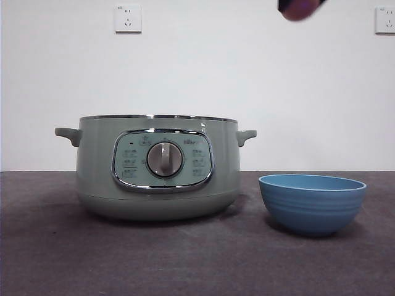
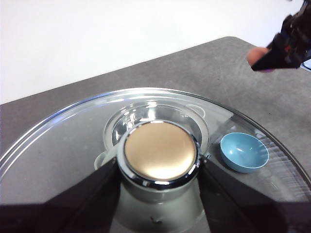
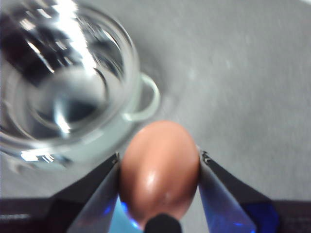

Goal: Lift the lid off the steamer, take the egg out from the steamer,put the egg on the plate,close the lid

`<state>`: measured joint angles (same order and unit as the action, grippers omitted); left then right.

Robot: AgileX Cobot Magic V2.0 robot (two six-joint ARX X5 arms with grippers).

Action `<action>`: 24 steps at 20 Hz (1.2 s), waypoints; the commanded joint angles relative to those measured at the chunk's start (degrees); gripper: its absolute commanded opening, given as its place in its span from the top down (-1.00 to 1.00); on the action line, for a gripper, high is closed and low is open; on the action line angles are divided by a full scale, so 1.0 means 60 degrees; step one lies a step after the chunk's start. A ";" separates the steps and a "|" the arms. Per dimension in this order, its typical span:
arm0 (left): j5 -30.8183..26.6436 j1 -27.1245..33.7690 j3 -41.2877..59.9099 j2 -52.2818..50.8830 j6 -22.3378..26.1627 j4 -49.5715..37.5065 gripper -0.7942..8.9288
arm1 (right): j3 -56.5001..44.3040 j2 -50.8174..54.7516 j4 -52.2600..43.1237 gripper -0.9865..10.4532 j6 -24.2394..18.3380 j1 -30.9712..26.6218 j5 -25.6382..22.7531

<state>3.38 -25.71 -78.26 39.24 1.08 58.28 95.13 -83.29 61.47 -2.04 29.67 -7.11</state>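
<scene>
The pale green steamer (image 1: 157, 166) stands open on the table, with no lid on it. My left gripper (image 2: 159, 167) is shut on the knob (image 2: 160, 148) of the glass lid (image 2: 63, 160) and holds it high above the steamer, which shows through the glass (image 2: 158, 112). My right gripper (image 3: 159, 170) is shut on a brown egg (image 3: 158, 155) and holds it high in the air beside the steamer (image 3: 63, 92). It shows at the top of the front view (image 1: 300, 7), above the blue bowl (image 1: 311, 200). The bowl is empty (image 2: 244, 152).
The dark grey table (image 1: 49, 259) runs to a white wall with two sockets (image 1: 128, 18). The bowl stands to the right of the steamer, a small gap apart.
</scene>
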 commanded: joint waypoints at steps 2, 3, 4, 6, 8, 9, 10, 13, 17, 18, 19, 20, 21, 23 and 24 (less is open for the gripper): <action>0.0015 -0.0011 -0.0146 -0.0102 0.0109 -0.0463 0.85 | -0.1446 0.0146 -0.0605 0.85 -0.0095 -0.0463 0.0984; 0.0015 -0.0011 -0.0146 -0.0102 0.0109 -0.0459 0.85 | -0.2007 0.0160 -0.1002 0.85 -0.0091 -0.0565 0.1177; 0.0015 -0.0011 -0.0146 -0.0102 0.0109 -0.0437 0.85 | -0.2506 0.0160 -0.1344 0.85 -0.0080 -0.0619 0.1235; 0.0015 -0.0011 -0.0146 -0.0102 0.0109 -0.0368 0.85 | -0.3745 0.0160 -0.2382 0.85 -0.0069 -0.0634 0.1435; 0.0015 -0.0011 -0.0146 -0.0102 0.0109 -0.0342 0.85 | -0.4834 0.0160 -0.3432 0.85 -0.0062 -0.0637 0.1705; 0.0011 -0.0011 -0.0146 -0.0102 0.0109 -0.0342 0.85 | -0.5322 0.0160 -0.3949 0.85 -0.0040 -0.0634 0.1708; 0.0015 -0.0011 -0.0146 -0.0102 0.0109 -0.0342 0.85 | -0.5770 0.0149 -0.4415 0.85 0.0018 -0.0634 0.1705; 0.0015 -0.0011 -0.0146 -0.0102 0.0109 -0.0339 0.85 | -0.6958 0.0073 -0.5665 0.85 0.0164 -0.0634 0.1708; 0.0015 -0.0011 -0.0146 -0.0102 0.0106 -0.0339 0.85 | -0.7814 -0.0240 -0.6841 0.85 0.0186 -0.0634 0.1712; 0.0015 -0.0011 -0.0146 -0.0102 0.0106 -0.0335 0.85 | -0.7938 -0.0379 -0.7067 0.85 0.0189 -0.0634 0.1712; 0.0015 -0.0011 -0.0146 -0.0102 0.0106 -0.0335 0.85 | -0.8040 -0.0546 -0.7267 0.85 0.0193 -0.0630 0.1712; 0.0015 -0.0011 -0.0146 -0.0102 0.0106 -0.0331 0.85 | -0.8054 -0.0739 -0.7315 0.85 0.0193 -0.0623 0.1708; 0.0015 -0.0011 -0.0146 -0.0102 0.0106 -0.0328 0.85 | -0.8054 -0.0918 -0.7380 0.85 0.0189 -0.0623 0.1712; 0.0015 -0.0011 -0.0146 -0.0102 0.0106 -0.0284 0.85 | -0.8054 -0.1217 -0.7588 0.85 0.0189 -0.0623 0.1745; 0.0015 -0.0011 -0.0146 -0.0102 0.0102 -0.0237 0.85 | -0.8054 -0.1373 -0.7690 0.85 0.0193 -0.0623 0.1960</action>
<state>3.38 -25.71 -78.26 39.24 1.08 59.37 47.53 -90.89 15.64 -1.30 25.85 4.25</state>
